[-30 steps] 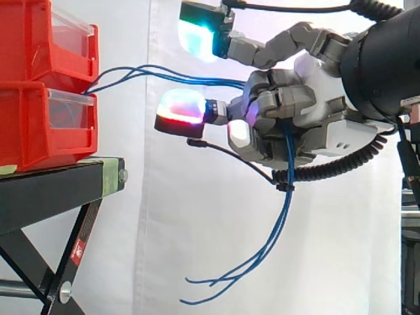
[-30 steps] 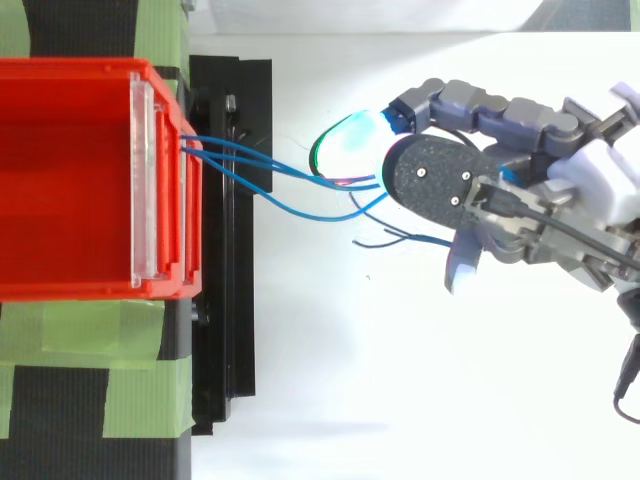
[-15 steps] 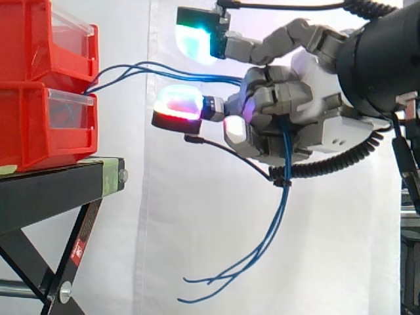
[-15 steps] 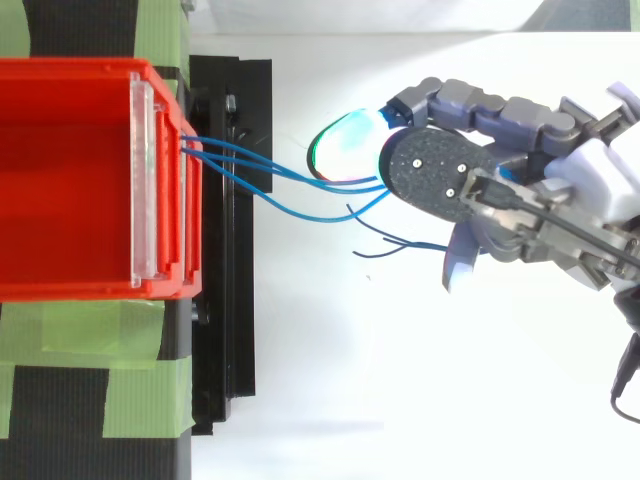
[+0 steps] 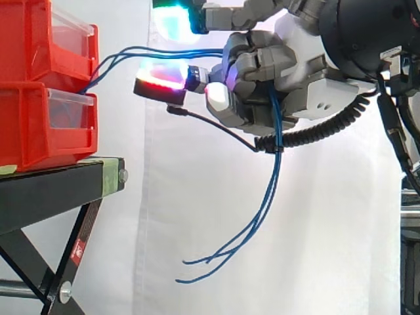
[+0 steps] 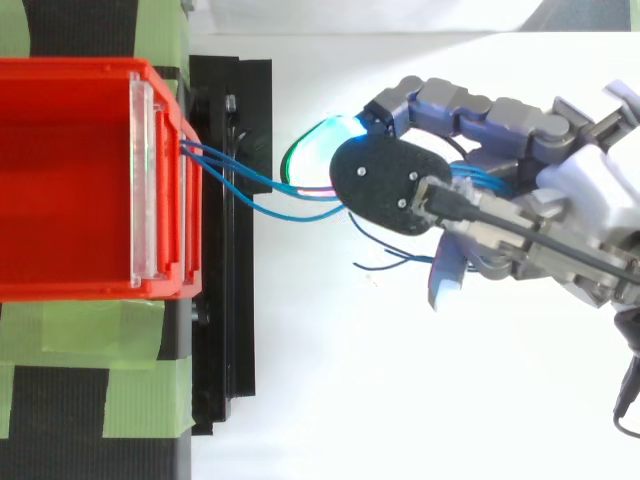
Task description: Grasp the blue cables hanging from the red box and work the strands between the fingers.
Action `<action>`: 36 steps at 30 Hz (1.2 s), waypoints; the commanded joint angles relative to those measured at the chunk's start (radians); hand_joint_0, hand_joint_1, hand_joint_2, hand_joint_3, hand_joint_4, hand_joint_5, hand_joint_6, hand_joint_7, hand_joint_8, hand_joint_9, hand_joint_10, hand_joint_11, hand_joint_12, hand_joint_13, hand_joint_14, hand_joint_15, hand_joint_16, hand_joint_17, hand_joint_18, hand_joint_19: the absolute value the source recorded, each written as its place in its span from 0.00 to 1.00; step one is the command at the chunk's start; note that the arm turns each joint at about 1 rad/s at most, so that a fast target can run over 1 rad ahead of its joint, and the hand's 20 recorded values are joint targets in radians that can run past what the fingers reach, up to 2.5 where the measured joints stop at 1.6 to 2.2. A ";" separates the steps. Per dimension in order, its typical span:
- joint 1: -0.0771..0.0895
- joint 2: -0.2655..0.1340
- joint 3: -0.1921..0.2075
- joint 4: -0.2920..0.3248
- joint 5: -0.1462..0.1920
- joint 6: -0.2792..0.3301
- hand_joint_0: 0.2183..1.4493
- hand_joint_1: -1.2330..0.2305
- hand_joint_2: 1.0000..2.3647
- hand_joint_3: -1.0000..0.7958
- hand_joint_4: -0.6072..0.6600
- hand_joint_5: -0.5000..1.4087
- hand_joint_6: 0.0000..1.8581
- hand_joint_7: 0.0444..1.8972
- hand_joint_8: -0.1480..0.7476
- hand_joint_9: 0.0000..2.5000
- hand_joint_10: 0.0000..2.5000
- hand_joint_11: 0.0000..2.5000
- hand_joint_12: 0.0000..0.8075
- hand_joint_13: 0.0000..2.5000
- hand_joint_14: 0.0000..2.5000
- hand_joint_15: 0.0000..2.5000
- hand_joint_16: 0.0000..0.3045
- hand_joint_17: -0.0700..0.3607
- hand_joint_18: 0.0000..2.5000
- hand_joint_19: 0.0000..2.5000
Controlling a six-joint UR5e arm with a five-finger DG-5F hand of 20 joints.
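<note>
Fingers (image 5: 257, 64) curled tight round blue cables (image 5: 276, 170) — strands stretched from red box (image 5: 29, 46) to the hand (image 5: 315, 92), loose ends hanging below — likely gripped so to keep tension for working them.

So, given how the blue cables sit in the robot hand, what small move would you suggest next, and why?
I would probably hold the wrist where it is and rub the curled fingers against each other. The robot hand is shut on the blue cables, which curve gently over from the red box and hang loose below the palm.
</note>
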 commanded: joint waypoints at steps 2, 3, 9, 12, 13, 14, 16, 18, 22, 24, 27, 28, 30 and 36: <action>0.005 -0.002 0.002 0.033 0.000 -0.031 0.52 0.37 0.01 0.19 0.66 0.47 0.00 0.72 0.75 0.78 1.00 1.00 0.77 0.79 1.00 0.65 0.81 0.59 1.00 0.23; 0.007 0.000 0.002 0.039 0.000 -0.038 0.52 0.37 0.01 0.20 0.66 0.46 0.00 0.72 0.75 0.78 1.00 1.00 0.77 0.79 1.00 0.65 0.81 0.59 1.00 0.23; 0.012 0.000 0.002 0.091 0.000 -0.102 0.52 0.35 0.01 0.18 0.65 0.42 0.03 0.75 0.75 0.78 1.00 1.00 0.77 0.79 1.00 0.65 0.81 0.59 1.00 0.23; 0.012 0.000 0.002 0.097 0.000 -0.104 0.52 0.33 0.01 0.17 0.65 0.39 0.09 0.72 0.75 0.78 1.00 1.00 0.77 0.79 1.00 0.65 0.81 0.59 1.00 0.23; 0.012 -0.002 0.002 0.097 0.000 -0.104 0.52 0.32 0.01 0.17 0.65 0.38 0.11 0.72 0.75 0.78 1.00 1.00 0.77 0.79 1.00 0.65 0.81 0.59 1.00 0.23; 0.012 -0.002 0.002 0.097 -0.003 -0.107 0.52 0.32 0.01 0.16 0.65 0.38 0.12 0.71 0.75 0.78 1.00 1.00 0.77 0.79 1.00 0.65 0.81 0.59 1.00 0.23; 0.013 0.000 0.002 0.099 -0.003 -0.110 0.52 0.32 0.01 0.16 0.65 0.36 0.15 0.69 0.75 0.78 1.00 1.00 0.77 0.79 1.00 0.65 0.81 0.59 1.00 0.23; 0.012 0.000 0.002 0.102 -0.003 -0.113 0.52 0.32 0.01 0.15 0.65 0.36 0.16 0.69 0.75 0.78 1.00 1.00 0.77 0.79 1.00 0.65 0.81 0.59 1.00 0.23; 0.012 -0.002 0.002 0.108 -0.005 -0.116 0.56 0.31 0.01 0.22 0.65 0.34 0.18 0.69 0.75 0.78 1.00 1.00 0.77 0.79 1.00 0.65 0.81 0.59 1.00 0.23; 0.012 -0.002 0.002 0.111 -0.006 -0.120 0.60 0.31 0.01 0.34 0.64 0.34 0.20 0.67 0.75 0.78 1.00 1.00 0.77 0.79 1.00 0.65 0.81 0.59 1.00 0.23; 0.012 -0.002 0.002 0.112 -0.006 -0.130 0.64 0.32 0.01 0.45 0.65 0.33 0.24 0.64 0.75 0.78 1.00 1.00 0.77 0.79 1.00 0.65 0.81 0.59 1.00 0.23; 0.012 -0.002 0.002 0.112 -0.006 -0.139 0.65 0.32 0.01 0.46 0.65 0.33 0.25 0.64 0.75 0.78 1.00 1.00 0.77 0.79 1.00 0.65 0.81 0.59 1.00 0.23; 0.013 -0.002 0.002 0.114 -0.006 -0.142 0.65 0.33 0.01 0.47 0.66 0.34 0.25 0.64 0.75 0.78 1.00 1.00 0.77 0.79 1.00 0.65 0.81 0.59 1.00 0.23; 0.012 -0.002 0.002 0.115 -0.006 -0.142 0.73 0.36 0.01 0.51 0.66 0.37 0.23 0.65 0.75 0.78 1.00 1.00 0.77 0.79 1.00 0.65 0.81 0.59 1.00 0.23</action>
